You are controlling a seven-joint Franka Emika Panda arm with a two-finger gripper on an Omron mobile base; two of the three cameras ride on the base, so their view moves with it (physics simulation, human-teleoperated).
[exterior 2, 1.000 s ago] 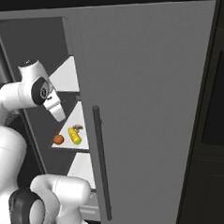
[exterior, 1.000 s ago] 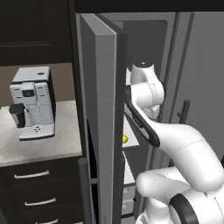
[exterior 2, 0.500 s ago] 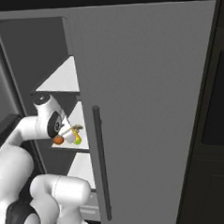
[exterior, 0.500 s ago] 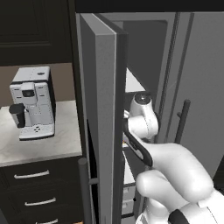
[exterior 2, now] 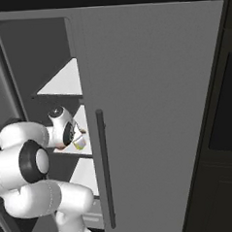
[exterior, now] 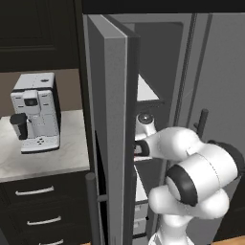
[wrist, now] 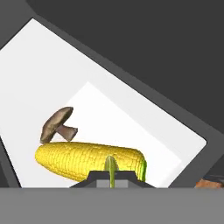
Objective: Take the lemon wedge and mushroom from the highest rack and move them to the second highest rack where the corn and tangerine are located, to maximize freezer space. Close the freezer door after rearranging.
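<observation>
The gripper [wrist: 111, 175] is seen at the bottom of the hand view with its fingers drawn together on the lemon wedge [wrist: 110, 168], a thin yellow-green sliver that stands up between the tips. Just beyond the tips the corn [wrist: 87, 161] lies lengthwise on the white second rack [wrist: 39, 78], its greenish end toward the right of that view. The mushroom [wrist: 57, 125] is set on the same rack, beside the corn and seemingly touching its far side, cap tilted to the left and stem pointing right. At the lower right corner of the hand view a small orange-brown patch is caught, perhaps the tangerine [wrist: 209, 183], though too little is shown to be sure.

In the right base view the arm is folded low and its hand is reached into the freezer at the level of the second rack [exterior 2: 82, 121], where a little yellow-green is seen at the gripper [exterior 2: 79, 141]. The top rack [exterior 2: 65, 82] is seen above it as a bare white panel. The plain grey door [exterior 2: 151, 111] with its long bar handle fills the right of that view.

In the left base view the freezer door [exterior: 112, 139] stands open, edge-on, with the arm bent behind it into the compartment. A coffee machine [exterior: 36, 112] stands on the counter [exterior: 28, 162] to the left, above dark drawers [exterior: 33, 210].
</observation>
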